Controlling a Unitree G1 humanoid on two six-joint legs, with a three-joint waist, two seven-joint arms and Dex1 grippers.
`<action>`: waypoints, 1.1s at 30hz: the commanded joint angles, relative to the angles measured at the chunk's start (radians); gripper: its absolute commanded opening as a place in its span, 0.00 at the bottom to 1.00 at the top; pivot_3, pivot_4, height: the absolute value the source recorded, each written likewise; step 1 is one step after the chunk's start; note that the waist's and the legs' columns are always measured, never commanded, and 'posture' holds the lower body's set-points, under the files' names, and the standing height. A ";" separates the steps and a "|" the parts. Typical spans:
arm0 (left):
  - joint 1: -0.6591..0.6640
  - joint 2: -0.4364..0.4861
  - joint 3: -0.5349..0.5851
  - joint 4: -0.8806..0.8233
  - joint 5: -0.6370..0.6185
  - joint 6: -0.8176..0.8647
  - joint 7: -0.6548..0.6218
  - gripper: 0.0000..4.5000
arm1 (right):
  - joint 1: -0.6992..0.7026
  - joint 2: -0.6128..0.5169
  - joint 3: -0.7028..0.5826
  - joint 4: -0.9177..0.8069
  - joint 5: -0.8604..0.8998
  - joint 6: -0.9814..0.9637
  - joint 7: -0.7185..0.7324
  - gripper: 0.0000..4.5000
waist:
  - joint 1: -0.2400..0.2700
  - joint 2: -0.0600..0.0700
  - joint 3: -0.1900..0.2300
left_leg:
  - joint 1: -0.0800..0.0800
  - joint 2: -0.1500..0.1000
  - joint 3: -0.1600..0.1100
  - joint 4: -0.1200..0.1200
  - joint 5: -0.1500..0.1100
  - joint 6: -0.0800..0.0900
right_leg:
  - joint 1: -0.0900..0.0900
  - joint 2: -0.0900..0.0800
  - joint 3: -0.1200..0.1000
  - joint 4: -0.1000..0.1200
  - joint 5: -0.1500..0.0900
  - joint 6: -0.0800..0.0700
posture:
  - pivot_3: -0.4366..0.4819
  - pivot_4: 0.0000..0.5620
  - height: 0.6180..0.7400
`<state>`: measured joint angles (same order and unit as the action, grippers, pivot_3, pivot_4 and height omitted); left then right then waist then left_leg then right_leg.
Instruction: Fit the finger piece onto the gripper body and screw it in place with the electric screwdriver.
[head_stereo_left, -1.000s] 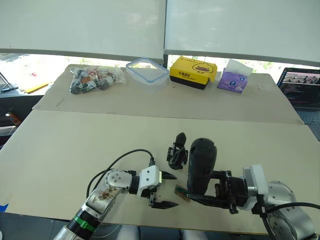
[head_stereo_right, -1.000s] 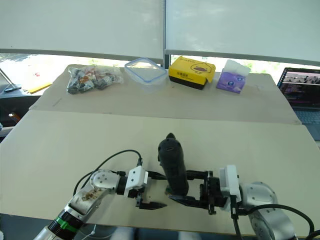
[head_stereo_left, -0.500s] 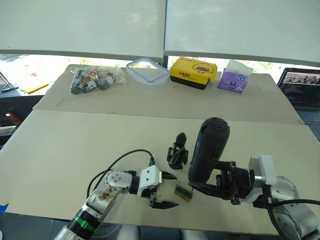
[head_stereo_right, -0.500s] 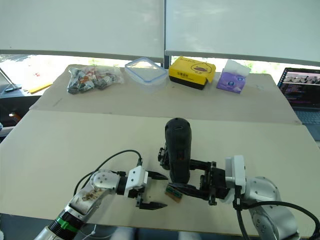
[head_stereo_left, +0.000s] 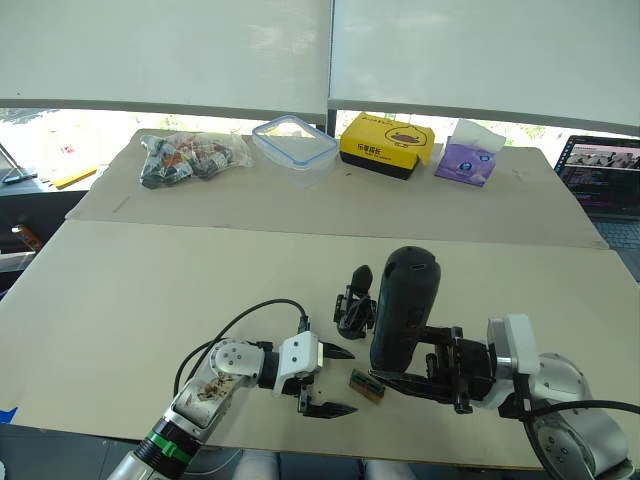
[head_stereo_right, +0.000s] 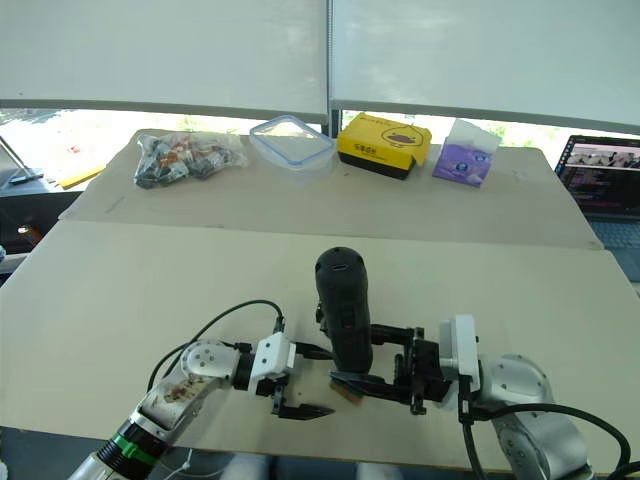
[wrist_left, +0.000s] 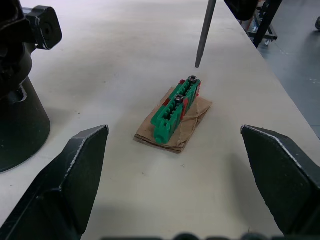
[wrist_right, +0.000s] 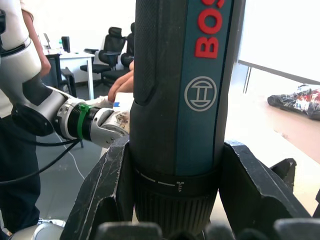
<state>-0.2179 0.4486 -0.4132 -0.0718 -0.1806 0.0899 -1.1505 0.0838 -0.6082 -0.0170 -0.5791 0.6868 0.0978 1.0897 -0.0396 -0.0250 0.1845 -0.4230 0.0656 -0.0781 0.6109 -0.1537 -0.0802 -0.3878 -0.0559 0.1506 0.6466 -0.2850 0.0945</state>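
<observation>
The right gripper (head_stereo_left: 400, 383) has its two black fingers (wrist_right: 102, 192) clamped on either side of the electric screwdriver (head_stereo_left: 402, 308), which stands nearly upright between them, its fat black body rising well above the fingertips and its thin metal bit (wrist_left: 204, 31) pointing down. The bit's tip hangs just above the far end of a small green block (wrist_left: 175, 111) with two screw heads, which lies on a tan pad (wrist_left: 187, 125) on the table (head_stereo_left: 150, 300); whether the tip touches a screw cannot be told. The left gripper (head_stereo_left: 327, 382) rests low over the table with its fingers (wrist_left: 65, 185) spread wide, holding nothing; the green block lies between and just ahead of their tips, apart from both. The gripper body (head_stereo_left: 354, 303) stands on the table just beyond the left fingertips and beside the screwdriver, its pointed black finger sticking up.
</observation>
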 joint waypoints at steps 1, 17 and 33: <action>0.022 -0.001 -0.035 0.015 0.013 0.009 -0.006 1.00 | -0.013 0.006 -0.012 -0.031 0.010 -0.026 0.006 0.43 | 0.000 0.000 0.000 | 0.000 0.000 0.000 0.000 0.000 0.000 | 0.000 0.000 0.000 0.000 0.000 0.000 | 0.48 0.27 1.00; 0.018 -0.005 -0.039 0.022 0.017 0.004 -0.007 1.00 | -0.005 0.015 -0.017 -0.008 -0.014 -0.044 0.027 0.43 | 0.000 0.000 0.000 | 0.000 0.000 0.000 0.000 0.000 0.000 | 0.000 0.000 0.000 0.000 0.000 0.000 | 0.48 0.27 1.00; 0.020 -0.004 -0.039 0.013 0.015 0.013 -0.005 1.00 | -0.013 0.020 -0.021 -0.008 -0.015 -0.037 0.027 0.43 | 0.000 0.000 0.000 | 0.000 0.000 0.000 0.000 0.000 0.000 | 0.000 0.000 0.000 0.000 0.000 0.000 | 0.48 0.27 1.00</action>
<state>-0.2178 0.4478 -0.4141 -0.0709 -0.1806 0.0898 -1.1503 0.0877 -0.5934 -0.0154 -0.5553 0.6480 0.0916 1.1123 -0.0395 -0.0249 0.1841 -0.4229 0.0657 -0.0780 0.6108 -0.1537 -0.0802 -0.3877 -0.0559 0.1506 0.6466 -0.2850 0.0945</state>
